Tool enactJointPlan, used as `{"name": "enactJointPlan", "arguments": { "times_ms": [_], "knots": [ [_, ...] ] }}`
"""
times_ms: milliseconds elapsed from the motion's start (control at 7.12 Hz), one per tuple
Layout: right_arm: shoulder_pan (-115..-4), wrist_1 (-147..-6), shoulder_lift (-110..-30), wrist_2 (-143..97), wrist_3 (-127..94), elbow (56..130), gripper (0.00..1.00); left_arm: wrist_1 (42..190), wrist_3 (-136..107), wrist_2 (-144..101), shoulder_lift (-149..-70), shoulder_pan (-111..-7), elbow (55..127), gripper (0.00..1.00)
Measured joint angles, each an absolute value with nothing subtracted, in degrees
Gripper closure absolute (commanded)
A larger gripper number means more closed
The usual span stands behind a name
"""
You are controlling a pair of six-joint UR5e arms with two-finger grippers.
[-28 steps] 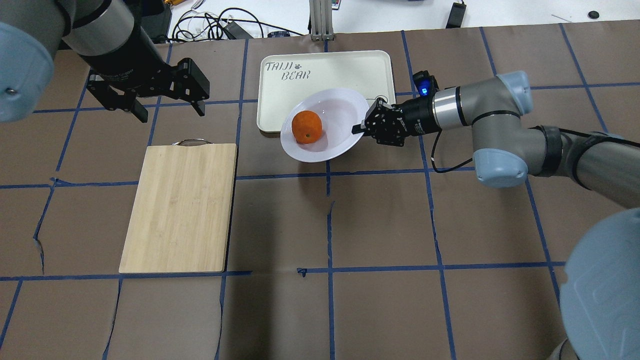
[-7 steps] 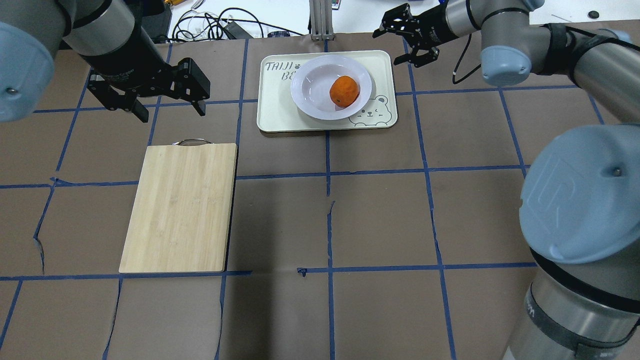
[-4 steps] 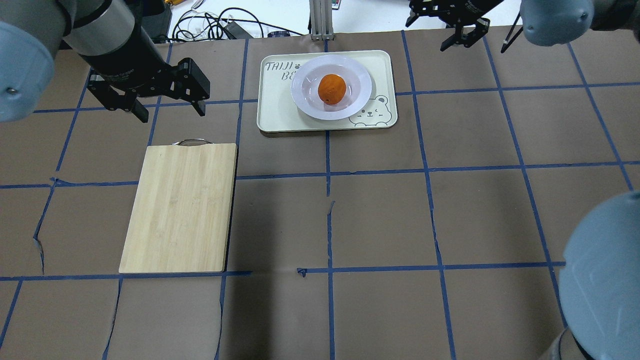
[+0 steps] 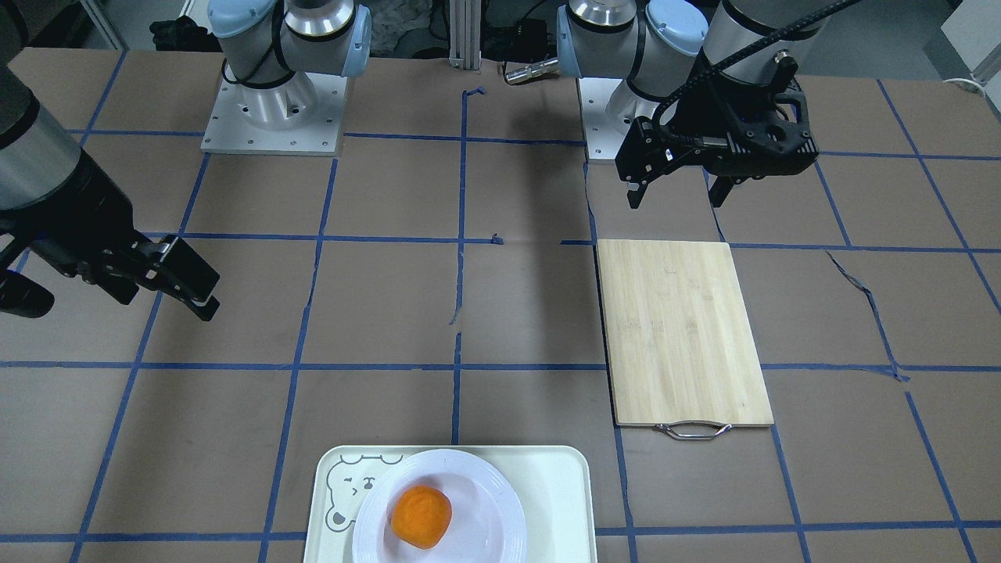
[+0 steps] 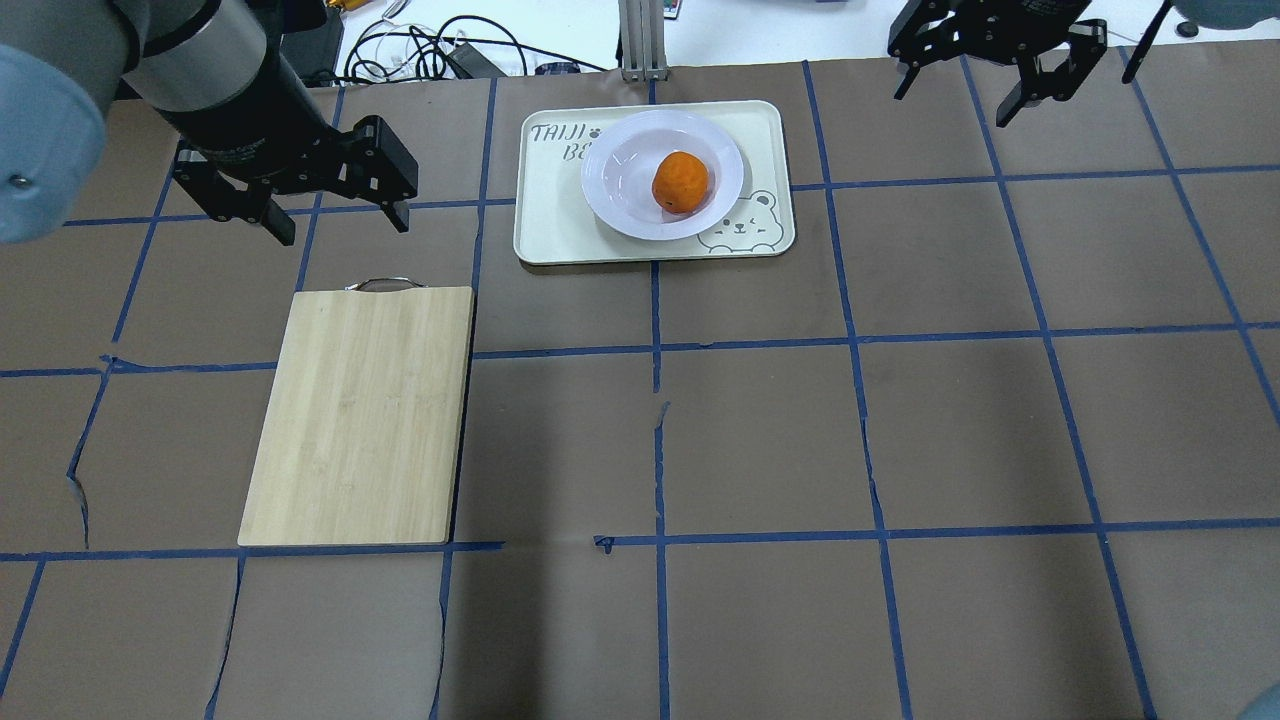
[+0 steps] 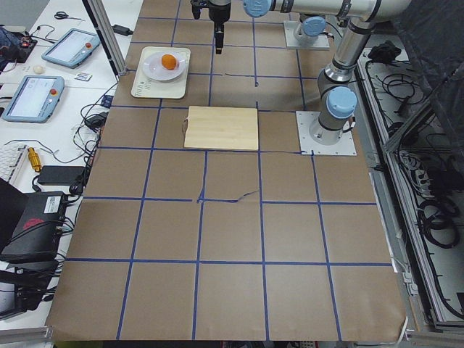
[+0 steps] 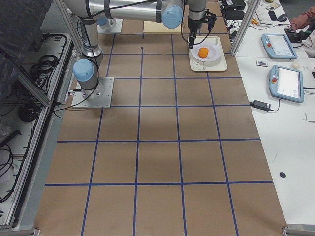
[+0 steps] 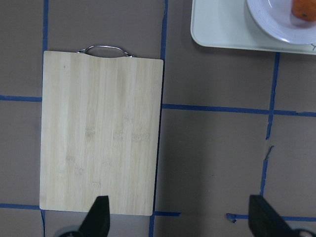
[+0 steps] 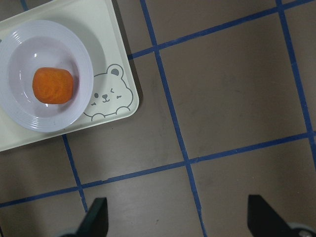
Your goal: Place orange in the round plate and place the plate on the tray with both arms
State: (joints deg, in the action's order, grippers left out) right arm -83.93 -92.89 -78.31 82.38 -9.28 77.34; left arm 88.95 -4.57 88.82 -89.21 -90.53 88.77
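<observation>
Orange (image 5: 681, 182) rests in round plate (image 5: 620, 190) on tray (image 5: 550, 225) lying lengthwise left-to-right; left pincer (image 5: 342, 228) and right pincer (image 5: 952, 104) both spread apart.

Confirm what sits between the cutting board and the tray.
Nothing: overhead view shows only bare table and a blue tape line between cutting board and tray.

Bright orange (image 5: 681, 182) in the white round plate (image 5: 602, 192), flat on the pale bear-face tray (image 5: 550, 212)

Jaws apart: left gripper (image 5: 342, 228), right gripper (image 5: 950, 107)
</observation>
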Motion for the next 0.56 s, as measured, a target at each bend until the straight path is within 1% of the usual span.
{"name": "enactJointPlan", "arguments": {
  "times_ms": [561],
  "knots": [
    [-84.3,-90.2,-79.1,83.1,-9.2,76.6,0.00,88.9,-4.6,88.9,-89.2,-90.5,88.8,0.00]
  ]
}}
